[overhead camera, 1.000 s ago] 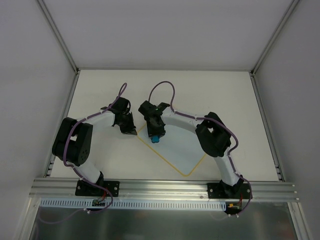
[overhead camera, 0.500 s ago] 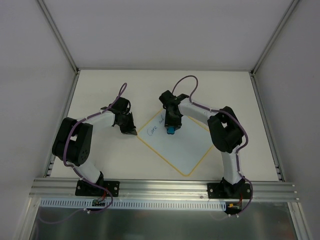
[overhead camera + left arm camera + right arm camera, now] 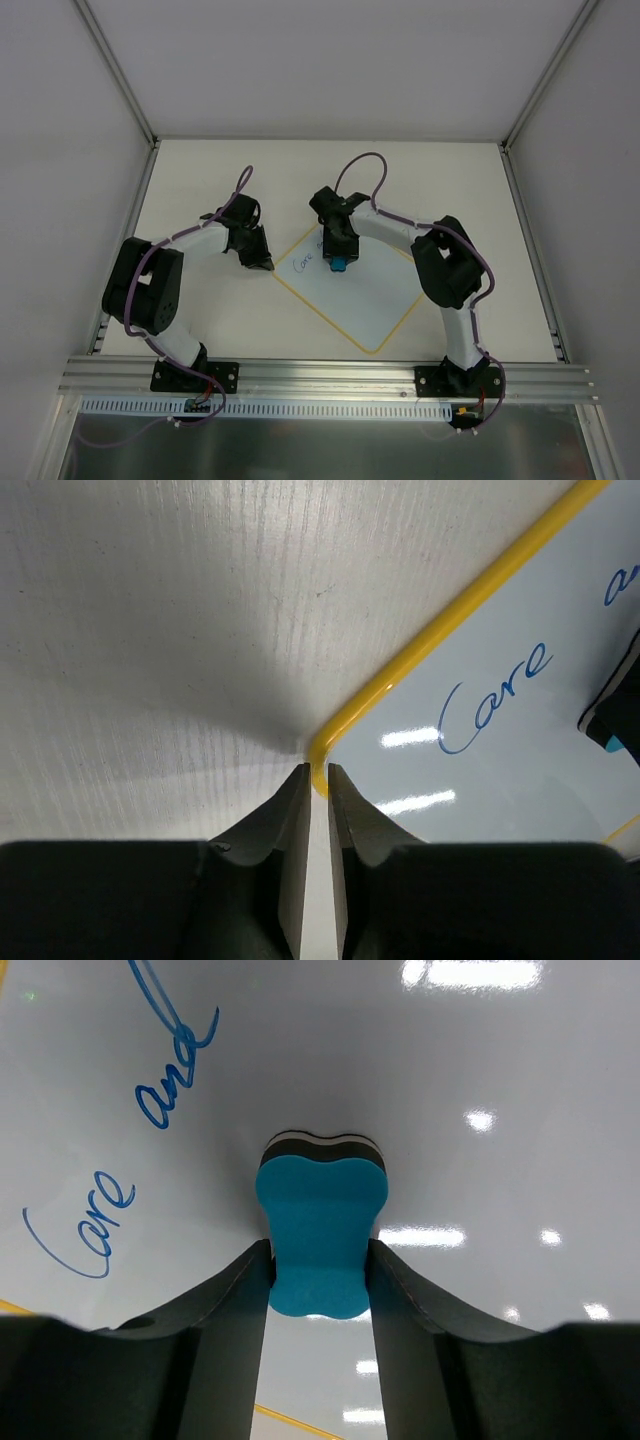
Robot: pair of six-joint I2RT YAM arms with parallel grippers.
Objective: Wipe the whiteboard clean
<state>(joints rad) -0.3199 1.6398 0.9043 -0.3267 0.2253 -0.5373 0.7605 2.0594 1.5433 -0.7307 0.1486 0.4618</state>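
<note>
Whiteboard (image 3: 350, 300) lies flat, set cornerwise between the arms. Left gripper (image 3: 316, 772) has its jaws nearly together, tips at the board's left corner. Right gripper (image 3: 318, 1260) clamps blue eraser (image 3: 320, 1222) and has swung from that corner toward the board's far middle. Blue writing (image 3: 95, 1222) is uncovered and intact, so the wiping looks barely begun.

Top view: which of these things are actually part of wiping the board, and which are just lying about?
Part of the job: whiteboard; blue handwriting on it; blue eraser, gripped by the right pincer; left pincer, tips at the board's corner.
Just there: table; metal rail at the near edge; purple cables on the arms.
</note>
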